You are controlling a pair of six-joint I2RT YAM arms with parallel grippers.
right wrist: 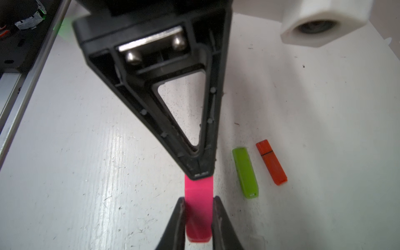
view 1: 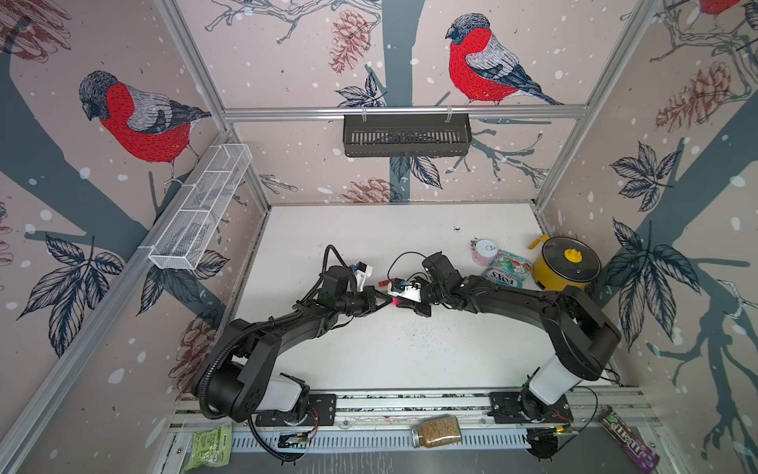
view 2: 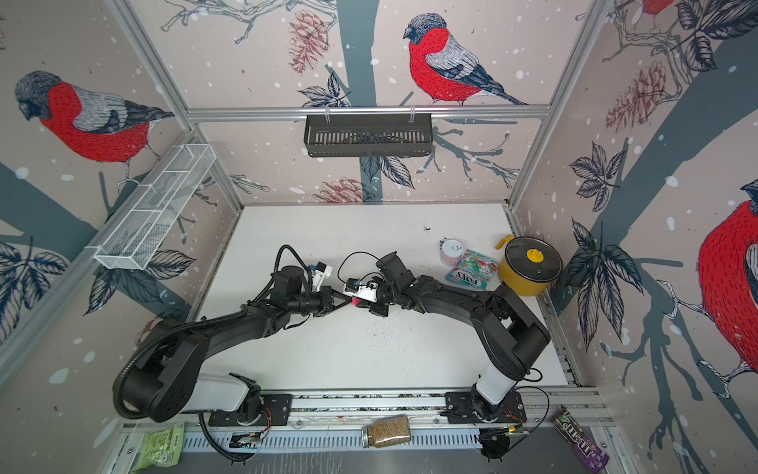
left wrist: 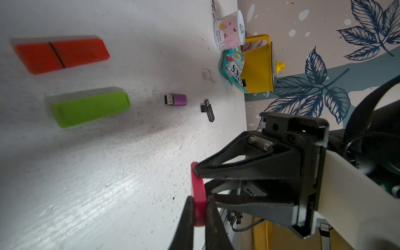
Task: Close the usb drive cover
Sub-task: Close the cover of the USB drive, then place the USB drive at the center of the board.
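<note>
Left wrist view showed my left gripper (left wrist: 200,200) clamped shut on one end of the pink usb drive (left wrist: 197,184), over the table (left wrist: 108,173) middle. My right gripper (right wrist: 198,201) pinched the other end. I judged a straight, untwisted push would close it best.

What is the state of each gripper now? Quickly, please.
Left gripper: closed, holding one end of the pink USB drive.
Right gripper: closed, holding the other end of the same drive.
</note>
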